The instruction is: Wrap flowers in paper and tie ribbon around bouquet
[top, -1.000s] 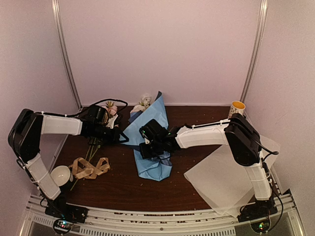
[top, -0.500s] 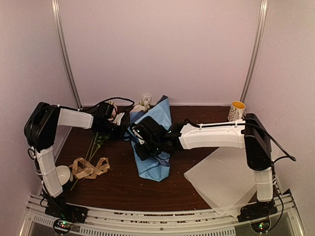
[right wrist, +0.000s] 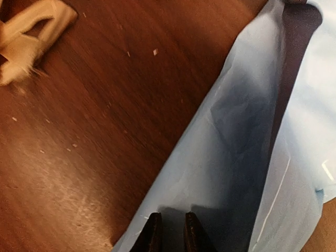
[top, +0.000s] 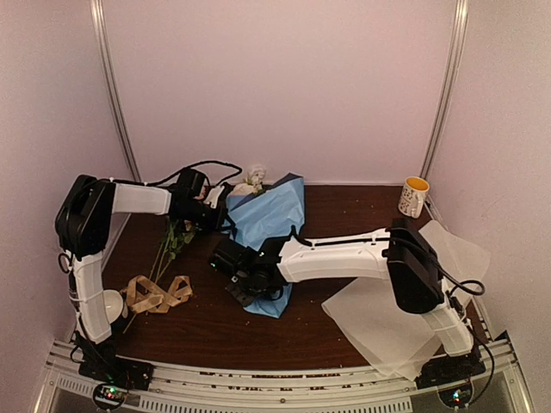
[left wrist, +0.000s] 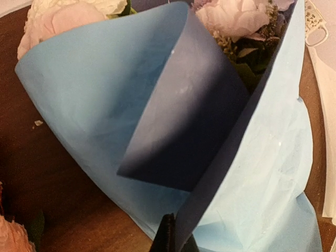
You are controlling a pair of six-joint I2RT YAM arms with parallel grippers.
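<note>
The left pincer (left wrist: pixel 176 242), pinching the light-blue paper sheet (left wrist: pixel 94 89), has carried its flap toward the white-pink artificial blooms (left wrist: pixel 236 16). The right pincer (right wrist: pixel 171 233), grip unclear, has slid to the narrow end, so wrapping continues.

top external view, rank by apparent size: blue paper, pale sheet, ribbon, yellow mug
1. pale sheet
2. blue paper
3. ribbon
4. yellow mug
The right arm covers part of the top two, but the order holds.

walls (top: pixel 275 86): pale lilac | table (top: pixel 207 327): dark wood (crumb-flecked) | corner poles (top: pixel 112 95): metal
</note>
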